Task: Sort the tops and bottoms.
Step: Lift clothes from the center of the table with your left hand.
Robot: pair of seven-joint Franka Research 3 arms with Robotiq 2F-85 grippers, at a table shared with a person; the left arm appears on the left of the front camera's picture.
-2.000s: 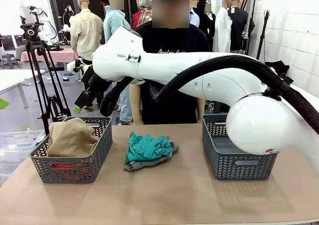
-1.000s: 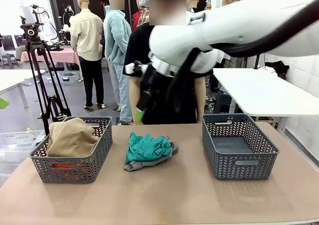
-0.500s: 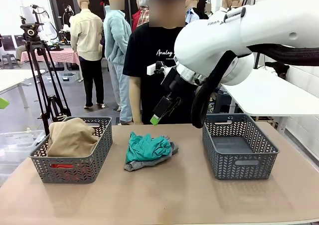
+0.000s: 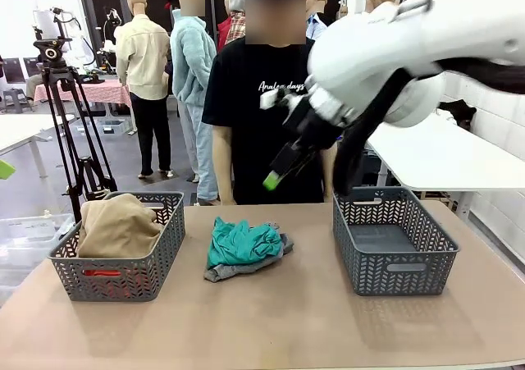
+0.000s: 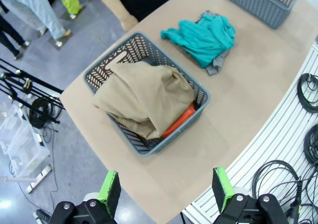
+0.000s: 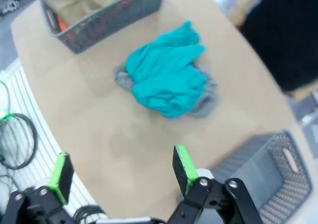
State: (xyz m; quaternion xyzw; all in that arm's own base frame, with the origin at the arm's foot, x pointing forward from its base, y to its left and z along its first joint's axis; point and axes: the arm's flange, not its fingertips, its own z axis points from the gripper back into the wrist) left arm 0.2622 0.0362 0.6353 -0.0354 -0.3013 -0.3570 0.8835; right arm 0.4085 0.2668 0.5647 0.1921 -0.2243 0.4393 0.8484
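A white brick wall (image 4: pixel 504 140) flanks a white table (image 4: pixel 426 155); a tripod (image 4: pixel 54 58) stands on grey floor (image 4: pixel 33 194).

Bright, even light — blurred right-wrist view

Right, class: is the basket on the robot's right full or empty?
Empty. The right basket shows its bare grey floor, with no garment inside.

My tan table (image 4: pixel 271 321) carries two grey baskets well apart: one (image 4: pixel 170 232) at my left, one (image 4: pixel 402 273) at my right. Across it stands a person (image 4: pixel 254 116) in a black T-shirt with white print. Behind, to the left, a camera sits on a black tripod (image 4: pixel 61 99). A white table (image 4: pixel 426 153) stands far right. Black cables (image 5: pixel 308 92) coil on the white slatted surface beside my table.
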